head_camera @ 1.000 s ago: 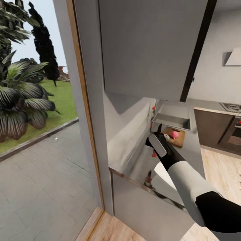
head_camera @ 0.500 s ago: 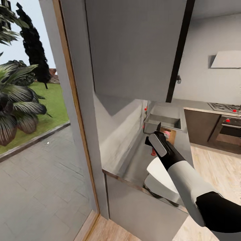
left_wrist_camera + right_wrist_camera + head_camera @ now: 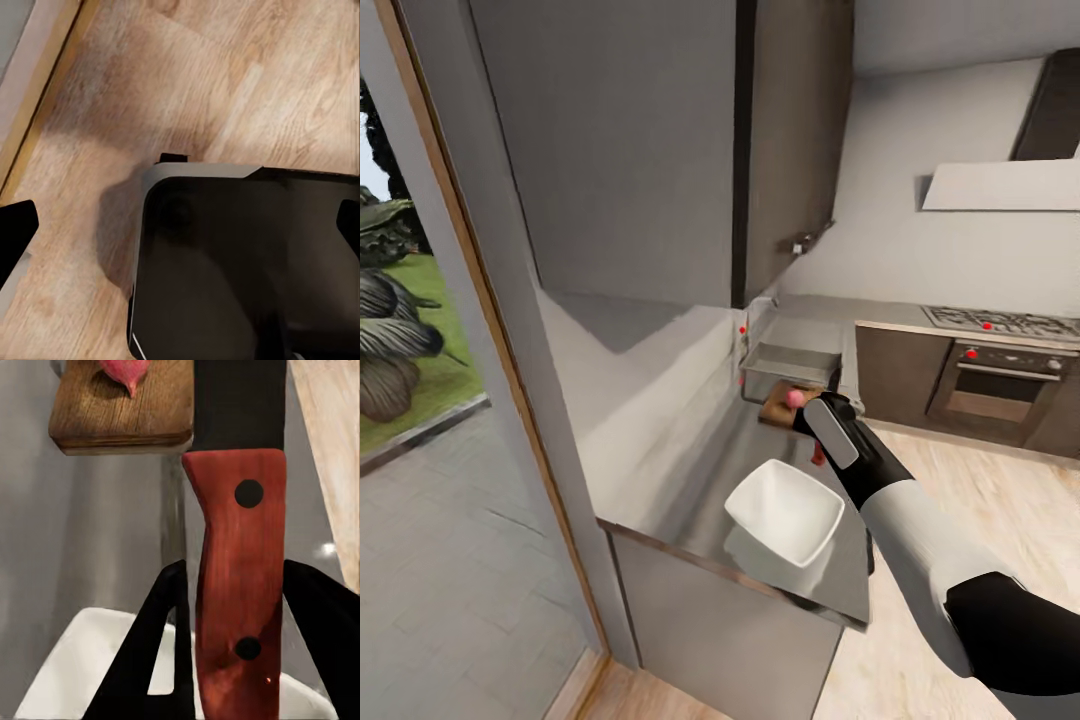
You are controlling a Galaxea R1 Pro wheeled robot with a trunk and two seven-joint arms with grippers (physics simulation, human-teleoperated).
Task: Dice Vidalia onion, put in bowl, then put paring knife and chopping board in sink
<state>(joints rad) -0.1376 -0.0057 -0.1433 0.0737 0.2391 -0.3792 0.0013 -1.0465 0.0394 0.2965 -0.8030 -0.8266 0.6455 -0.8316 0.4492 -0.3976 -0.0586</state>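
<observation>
Now the right gripper (image 3: 229,585) grips the knife (image 3: 238,555) by its red handle, above the bowl (image 3: 785,511). Farther along, the onion (image 3: 794,398) sits on the board (image 3: 782,408) before the sink (image 3: 790,362). Dicing comes next: carry the blade forward. Left gripper (image 3: 180,225) hangs spread over the floor.
</observation>
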